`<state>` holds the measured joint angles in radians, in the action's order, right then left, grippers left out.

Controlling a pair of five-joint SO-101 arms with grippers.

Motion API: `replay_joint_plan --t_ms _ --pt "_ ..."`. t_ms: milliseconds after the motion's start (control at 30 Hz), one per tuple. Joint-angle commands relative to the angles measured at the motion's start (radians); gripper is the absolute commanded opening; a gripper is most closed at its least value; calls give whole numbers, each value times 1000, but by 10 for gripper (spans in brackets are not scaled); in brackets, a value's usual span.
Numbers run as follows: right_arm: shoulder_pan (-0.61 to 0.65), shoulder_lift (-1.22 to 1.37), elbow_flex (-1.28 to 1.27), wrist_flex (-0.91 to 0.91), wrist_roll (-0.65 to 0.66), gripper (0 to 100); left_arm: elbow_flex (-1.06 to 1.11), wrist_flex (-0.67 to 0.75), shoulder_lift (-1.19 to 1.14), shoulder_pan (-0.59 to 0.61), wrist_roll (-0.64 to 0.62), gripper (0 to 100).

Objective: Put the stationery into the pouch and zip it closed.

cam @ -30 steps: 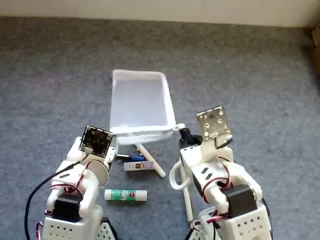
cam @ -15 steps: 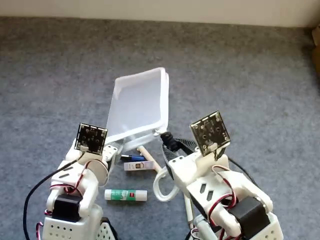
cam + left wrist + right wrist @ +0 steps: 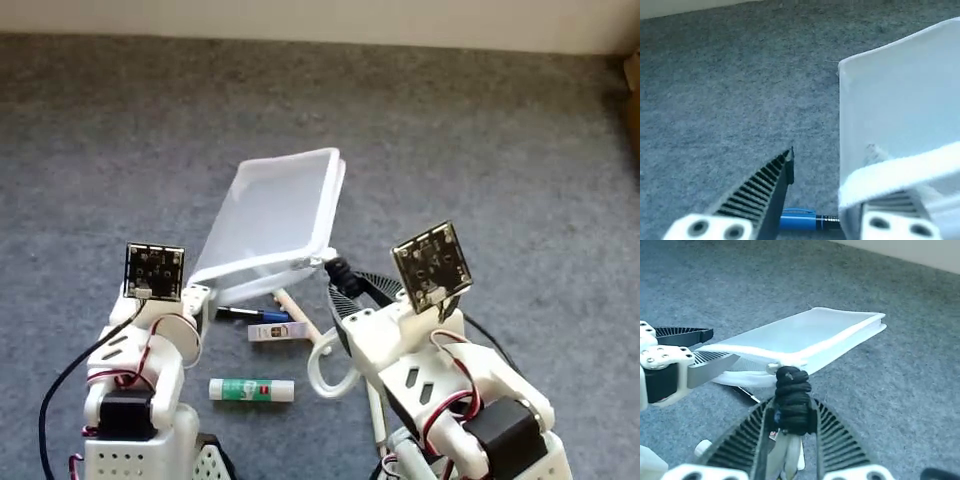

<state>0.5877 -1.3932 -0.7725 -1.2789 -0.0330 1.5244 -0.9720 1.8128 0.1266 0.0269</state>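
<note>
Pouch (image 3: 275, 205) lengthwise away, mouth toward arms | right tool (image 3: 791, 411) grips zip pull (image 3: 791, 387) | left tool (image 3: 832, 182) released

The counter (image 3: 500, 120) is covered in grey, rough, felt-like cloth. The pouch (image 3: 275, 205) looks like frosted, translucent plastic with a matt finish, and has a white woven cloth band (image 3: 900, 170) along its mouth. Its pull cord (image 3: 791, 387) is black, braided and dull. The right gripper (image 3: 792, 412) has ribbed, matt black plastic fingers (image 3: 837, 442) on a smooth white plastic body. The glue stick (image 3: 251, 390) is smooth, slightly glossy plastic. The pen (image 3: 258, 315) is glossy blue plastic, and the stick (image 3: 303, 322) beside it looks like pale bare wood.
</note>
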Motion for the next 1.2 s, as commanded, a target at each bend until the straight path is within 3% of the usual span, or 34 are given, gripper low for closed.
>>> replay_joint_plan --t_ms 0,100,200,433,867,1167 --pt "-22 15 54 8 -9 4 -99 -69 12 -12 -9 101" --pt "-21 13 54 8 -9 4 -159 -115 12 -67 -9 16" --pt "-22 13 56 7 -9 12 -196 -126 10 -88 -9 8" --pt "-113 39 90 -87 -66 241 -285 -153 8 -88 -11 7" --pt "-197 289 285 -229 -69 241 -358 -155 -1 -87 -9 7" --pt "-209 348 173 -174 -68 241 -619 -167 -410 -91 -17 7"
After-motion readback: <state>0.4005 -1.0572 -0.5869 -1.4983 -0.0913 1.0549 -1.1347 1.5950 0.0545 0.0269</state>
